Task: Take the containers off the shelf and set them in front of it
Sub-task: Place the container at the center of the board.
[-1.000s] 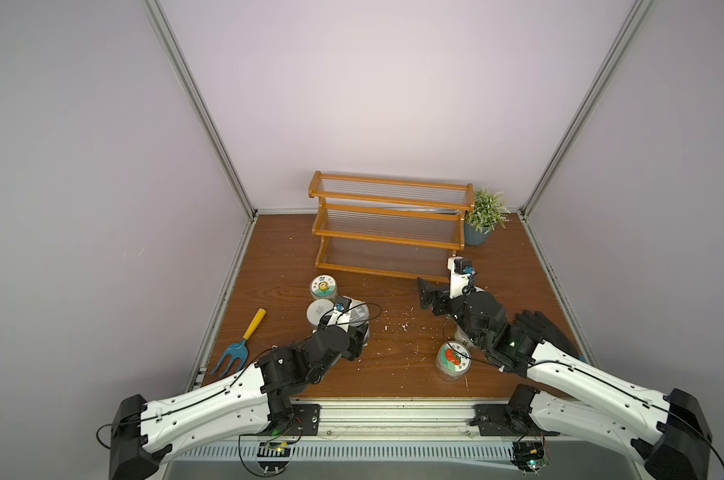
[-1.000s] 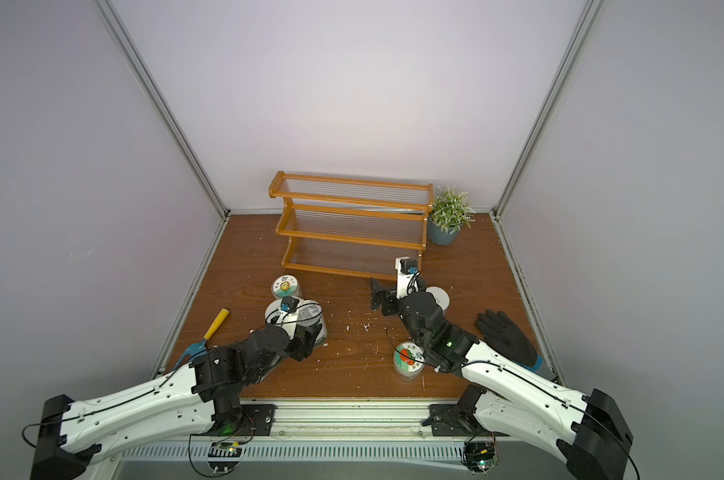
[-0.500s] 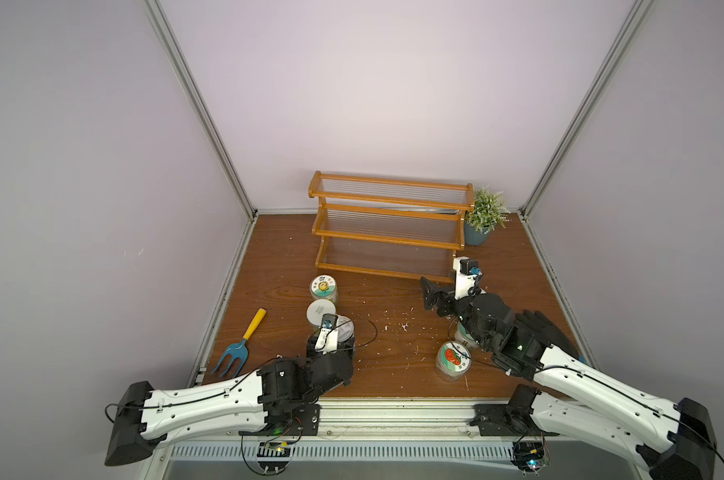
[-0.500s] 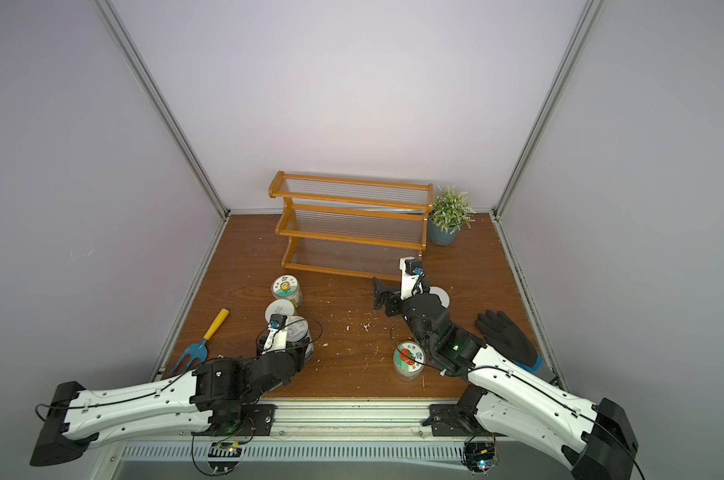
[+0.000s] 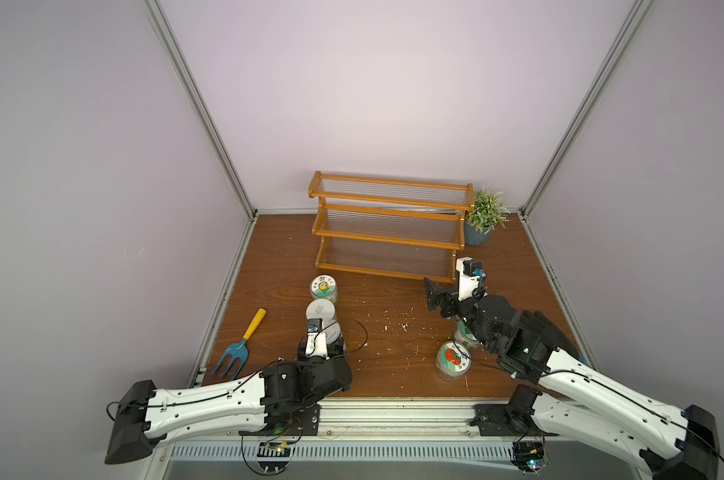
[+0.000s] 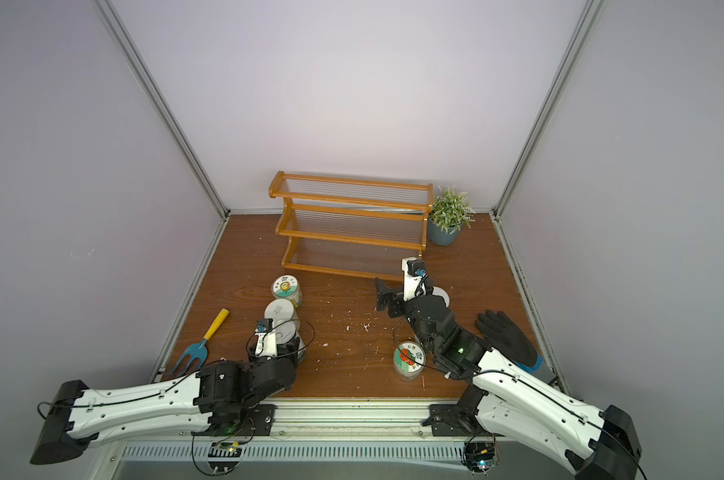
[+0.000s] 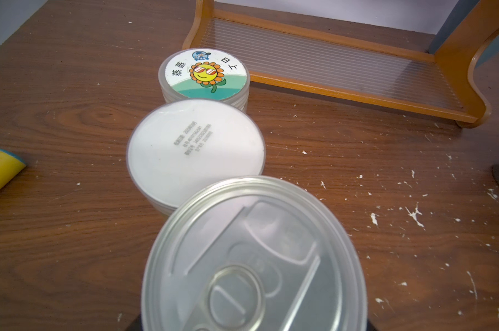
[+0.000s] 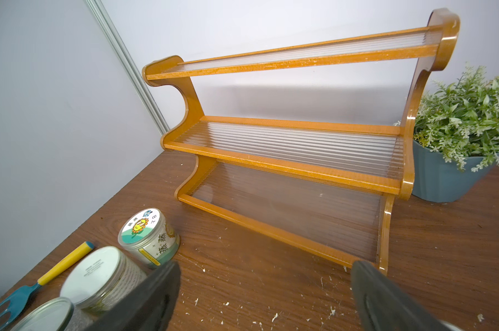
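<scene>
The shelf stands at the back with all three tiers bare. In front of its left end stand a sunflower-lid jar, a plain white-lid jar and the pull-tab metal can in a row. My left gripper is shut on the can, its dark jaws on both sides of it. On the right stand a tomato-label jar, a jar half under my right arm, and a white lid behind the wrist. My right gripper is open and empty before the shelf's right end.
A grey-blue pot with a green plant stands right of the shelf. A blue garden fork with a yellow handle lies at the left edge. A black glove lies under my right arm. White crumbs dot the wooden table.
My left arm has drawn back toward the front edge, bringing the can a little nearer and leftward. My right gripper has edged slightly toward the shelf's right end, still open.
</scene>
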Tool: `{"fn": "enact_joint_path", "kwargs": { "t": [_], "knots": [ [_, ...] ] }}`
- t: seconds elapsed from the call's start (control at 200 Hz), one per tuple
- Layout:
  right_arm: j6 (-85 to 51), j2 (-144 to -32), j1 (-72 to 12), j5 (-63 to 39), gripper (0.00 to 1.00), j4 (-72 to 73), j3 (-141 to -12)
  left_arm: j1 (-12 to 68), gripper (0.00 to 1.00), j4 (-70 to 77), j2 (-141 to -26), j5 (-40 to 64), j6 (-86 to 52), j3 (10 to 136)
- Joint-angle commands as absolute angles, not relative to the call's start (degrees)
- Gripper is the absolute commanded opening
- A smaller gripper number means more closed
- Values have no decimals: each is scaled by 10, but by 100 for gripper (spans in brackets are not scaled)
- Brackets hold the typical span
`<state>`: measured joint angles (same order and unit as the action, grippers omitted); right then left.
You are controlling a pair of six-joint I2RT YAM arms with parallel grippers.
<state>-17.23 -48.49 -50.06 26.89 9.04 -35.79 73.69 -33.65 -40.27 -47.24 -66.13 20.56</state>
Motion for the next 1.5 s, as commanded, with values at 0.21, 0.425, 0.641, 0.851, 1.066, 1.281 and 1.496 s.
{"fn": "enact_joint_path", "kwargs": {
  "t": [0.21, 0.425, 0.641, 0.851, 1.066, 1.281, 1.496],
  "knots": [
    [-161, -474, -502, 279, 99, 106, -366, 749, 61, -363, -416, -489, -665, 216],
    [-166, -470, -502, 281, 99, 110, -360, 759, 76, -369, -421, -494, -653, 230],
    [-165, -470, -502, 280, 99, 112, -358, 773, 100, -370, -427, -504, -655, 239],
    [-163, -466, -501, 283, 99, 108, -358, 795, 100, -388, -439, -520, -644, 282],
    [-164, -469, -501, 283, 99, 108, -356, 823, 100, -392, -474, -558, -602, 350],
    [-168, -471, -499, 279, 99, 109, -354, 824, 100, -393, -481, -596, -552, 391],
    [-163, -476, -496, 276, 99, 115, -354, 824, 99, -387, -476, -652, -528, 405]
  ]
}}
